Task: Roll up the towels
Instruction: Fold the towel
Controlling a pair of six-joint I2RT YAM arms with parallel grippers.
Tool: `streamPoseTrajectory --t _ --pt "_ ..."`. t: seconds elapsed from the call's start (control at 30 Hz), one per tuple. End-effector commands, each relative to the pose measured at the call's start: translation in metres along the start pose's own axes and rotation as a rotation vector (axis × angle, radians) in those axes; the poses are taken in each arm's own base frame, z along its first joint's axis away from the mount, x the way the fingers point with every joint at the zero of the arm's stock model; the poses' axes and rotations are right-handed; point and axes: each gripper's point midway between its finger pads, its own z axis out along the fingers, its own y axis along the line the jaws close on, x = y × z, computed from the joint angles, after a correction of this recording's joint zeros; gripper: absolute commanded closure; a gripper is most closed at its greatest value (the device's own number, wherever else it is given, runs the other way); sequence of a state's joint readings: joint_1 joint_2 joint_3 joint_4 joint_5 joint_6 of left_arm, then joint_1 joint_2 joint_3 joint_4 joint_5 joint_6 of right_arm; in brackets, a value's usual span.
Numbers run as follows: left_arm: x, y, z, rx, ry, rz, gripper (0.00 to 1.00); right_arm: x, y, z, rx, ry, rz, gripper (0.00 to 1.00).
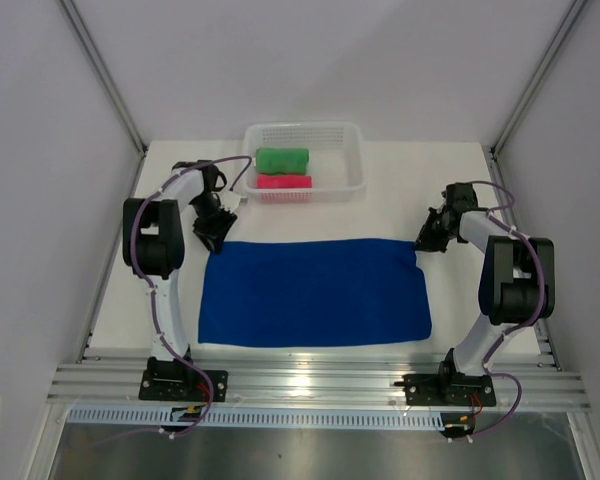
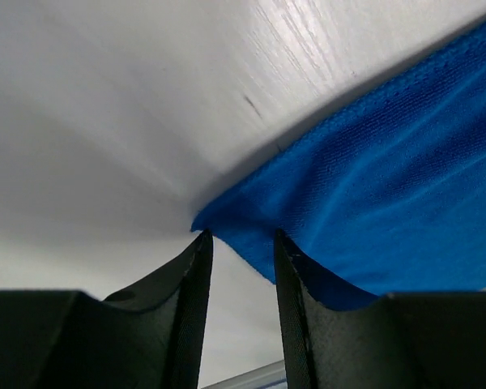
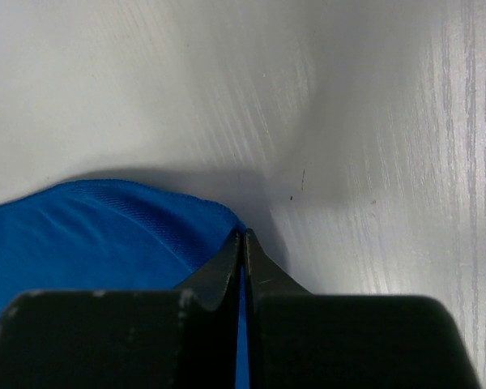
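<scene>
The royal blue towel (image 1: 315,292) lies spread flat on the white table. My left gripper (image 1: 212,232) is at its far left corner with the jaws apart. In the left wrist view that corner of the blue towel (image 2: 389,178) lies at the tips of the open left gripper (image 2: 241,235), not pinched. My right gripper (image 1: 427,240) is at the far right corner. In the right wrist view the right gripper (image 3: 243,235) is shut on the edge of the blue towel (image 3: 89,235). A rolled green towel (image 1: 282,159) and a rolled pink towel (image 1: 283,182) lie in the basket.
The white mesh basket (image 1: 305,128) stands at the back middle of the table, just beyond the blue towel's far edge. Grey walls with metal posts close in both sides. An aluminium rail runs along the near edge by the arm bases.
</scene>
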State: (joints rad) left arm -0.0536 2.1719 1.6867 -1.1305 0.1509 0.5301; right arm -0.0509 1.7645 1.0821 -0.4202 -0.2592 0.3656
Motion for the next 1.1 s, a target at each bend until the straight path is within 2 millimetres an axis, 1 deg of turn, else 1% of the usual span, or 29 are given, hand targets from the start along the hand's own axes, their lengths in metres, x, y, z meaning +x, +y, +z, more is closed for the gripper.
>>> streamPoseTrajectory --t 0.0,0.07,0.17,0.23,0.33,0.43,0.5,0.57,0.6,0.63,0.73,0.77,0.8,0.83,0.87,0.9,0.93,0.97,1.07 --pt "0.009 -0.013 0.006 0.077 0.063 -0.058 0.61 -0.012 0.004 -0.016 -0.005 -0.069 -0.010 1.00" --pt "0.004 -0.008 0.007 0.054 0.045 -0.071 0.62 -0.013 0.005 -0.020 -0.008 -0.079 -0.010 1.00" --pt "-0.008 0.001 0.000 0.010 -0.010 -0.098 0.62 -0.013 0.005 -0.022 -0.007 -0.084 -0.009 1.00" --pt "-0.014 0.005 -0.001 -0.010 -0.035 -0.107 0.65 -0.012 0.005 -0.023 -0.007 -0.086 -0.008 1.00" --pt "-0.013 0.006 0.003 -0.016 -0.049 -0.142 0.71 -0.012 0.006 -0.025 -0.009 -0.095 -0.004 1.00" --pt "-0.012 0.005 0.005 -0.017 -0.055 -0.161 0.80 -0.014 0.007 -0.027 -0.014 -0.102 -0.011 1.00" --pt "-0.013 0.006 0.005 -0.020 -0.064 -0.165 0.88 -0.014 0.007 -0.026 -0.013 -0.101 -0.017 1.00" --pt "-0.013 0.006 0.004 -0.021 -0.077 -0.159 0.99 -0.015 0.006 -0.026 -0.009 -0.101 -0.019 1.00" --pt "-0.009 0.004 0.006 -0.016 -0.070 -0.158 0.99 -0.015 0.006 -0.025 -0.010 -0.099 -0.021 1.00" --pt "-0.010 0.004 0.002 -0.023 -0.085 -0.151 0.99 -0.014 0.006 -0.025 -0.010 -0.098 -0.019 1.00" --pt "-0.006 0.000 0.002 -0.019 -0.106 -0.143 0.99 -0.014 0.008 -0.028 -0.019 -0.105 -0.023 1.00" --pt "-0.007 0.000 -0.006 -0.026 -0.136 -0.135 0.99 -0.014 0.008 -0.029 -0.023 -0.106 -0.027 1.00" --pt "-0.013 -0.001 -0.010 -0.019 -0.177 -0.124 0.99 -0.014 0.009 -0.030 -0.029 -0.108 -0.030 1.00" --pt "-0.007 -0.006 -0.007 -0.005 -0.176 -0.119 0.99 -0.015 0.012 -0.033 -0.040 -0.116 -0.038 1.00" --pt "-0.011 -0.006 -0.019 -0.019 -0.218 -0.109 0.99 -0.015 0.013 -0.035 -0.045 -0.121 -0.046 1.00" --pt "-0.016 -0.006 -0.023 -0.027 -0.253 -0.099 0.99 -0.016 0.015 -0.037 -0.053 -0.127 -0.050 1.00" --pt "-0.012 -0.010 -0.021 -0.019 -0.257 -0.098 0.99 -0.018 0.019 -0.042 -0.069 -0.139 -0.057 1.00" --pt "-0.013 -0.009 -0.029 -0.038 -0.287 -0.097 0.99 -0.017 0.020 -0.044 -0.075 -0.141 -0.057 1.00" --pt "-0.011 -0.009 -0.032 -0.048 -0.311 -0.097 0.99 -0.020 0.025 -0.053 -0.097 -0.172 -0.068 1.00"
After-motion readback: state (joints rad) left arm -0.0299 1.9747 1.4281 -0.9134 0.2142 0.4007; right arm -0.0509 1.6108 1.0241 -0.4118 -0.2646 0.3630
